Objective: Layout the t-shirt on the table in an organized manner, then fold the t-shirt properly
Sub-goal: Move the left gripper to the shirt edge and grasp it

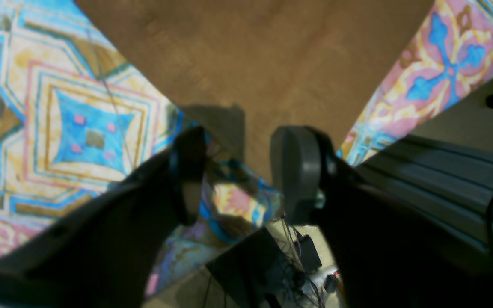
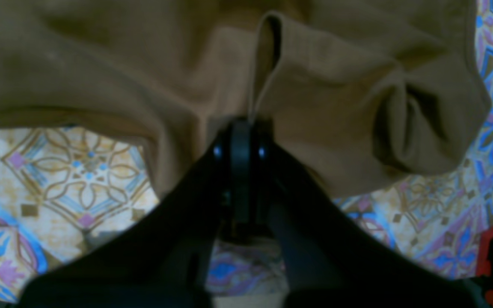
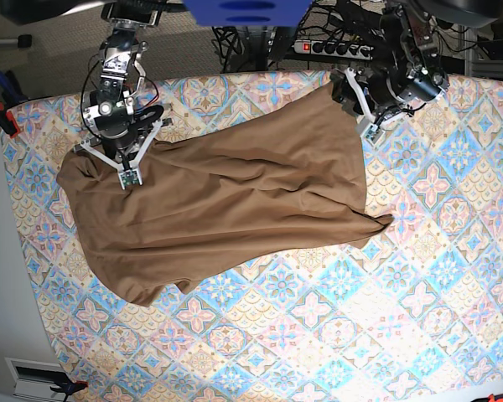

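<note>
The t-shirt (image 3: pixel 226 205) lies spread and wrinkled across the far-left part of the patterned worktop (image 3: pixel 419 285); the right hand (image 3: pixel 126 172) is clenched on a fold of its cloth; the left hand (image 3: pixel 362 117) sits at the shirt's far corner, fingers (image 1: pixel 293 171) parted, grasping nothing.

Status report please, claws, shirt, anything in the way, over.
Right claw shut on a fold of the t-shirt. Left claw open at the shirt's corner near the table edge. Shirt spread but wrinkled. Nothing in the way.
</note>
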### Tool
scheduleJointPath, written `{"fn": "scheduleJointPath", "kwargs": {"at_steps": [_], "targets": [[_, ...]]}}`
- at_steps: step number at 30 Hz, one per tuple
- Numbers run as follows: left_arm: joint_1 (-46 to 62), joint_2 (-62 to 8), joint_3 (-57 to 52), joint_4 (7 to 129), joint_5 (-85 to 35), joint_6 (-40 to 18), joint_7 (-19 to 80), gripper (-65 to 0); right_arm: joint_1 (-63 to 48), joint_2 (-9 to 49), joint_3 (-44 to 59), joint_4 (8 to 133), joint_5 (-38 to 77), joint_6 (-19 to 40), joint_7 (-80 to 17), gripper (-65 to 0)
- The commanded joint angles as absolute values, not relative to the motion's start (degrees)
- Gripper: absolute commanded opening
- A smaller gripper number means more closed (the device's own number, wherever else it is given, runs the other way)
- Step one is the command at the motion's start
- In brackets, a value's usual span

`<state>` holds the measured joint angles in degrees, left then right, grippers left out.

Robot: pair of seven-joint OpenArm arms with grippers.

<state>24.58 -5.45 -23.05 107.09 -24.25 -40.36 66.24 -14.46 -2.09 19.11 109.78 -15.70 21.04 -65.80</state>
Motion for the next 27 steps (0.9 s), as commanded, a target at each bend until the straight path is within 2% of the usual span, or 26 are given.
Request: {"fn": "scheduleJointPath", "kwargs": {"at_steps": [1, 4, 5, 10, 14, 16, 22, 27], "targets": [[24.7, -5.8, -21.8, 105.5, -22.7, -40.0, 67.6, -42.3, -14.0, -2.0, 19.2, 110.9, -15.9, 21.0, -65.2, -65.0], [24.0, -7.0, -16.5, 102.8, -21.9, -40.0, 67.6, -62.8, -14.0, -2.0, 19.2, 110.9, -15.9, 21.0, -65.2, -65.0], [23.8, -7.1, -15.0, 102.0, -21.1, -40.0, 67.6, -65.0, -14.0, -2.0, 19.2, 110.9, -15.9, 21.0, -65.2, -65.0], [23.5, -6.7, -8.7, 101.3, -16.0, -40.0, 67.6, -65.0, -14.0, -2.0, 19.2, 110.9, -15.9, 21.0, -65.2, -65.0], [23.8, -6.7, -8.5, 106.6, -16.1, -40.0, 68.0, -65.0, -14.0, -1.9, 19.2, 110.9, -15.9, 21.0, -65.2, -65.0], [23.9, -6.7, -10.2, 110.2, -16.2, -40.0, 68.7, -65.0, -14.0, -1.9, 19.2, 110.9, -15.9, 21.0, -65.2, -65.0], [18.3, -7.1, -19.2, 117.1, -16.2, -40.0, 80.0, -65.0, -14.0, -1.9, 19.7, 111.3, -15.9, 21.0, -64.9, -65.0], [15.0, -8.1, -21.7, 117.1, -15.6, -40.0, 80.0, -65.0, -15.3, -1.9, 19.7, 112.0, -15.9, 21.0, -64.9, -65.0]]}}
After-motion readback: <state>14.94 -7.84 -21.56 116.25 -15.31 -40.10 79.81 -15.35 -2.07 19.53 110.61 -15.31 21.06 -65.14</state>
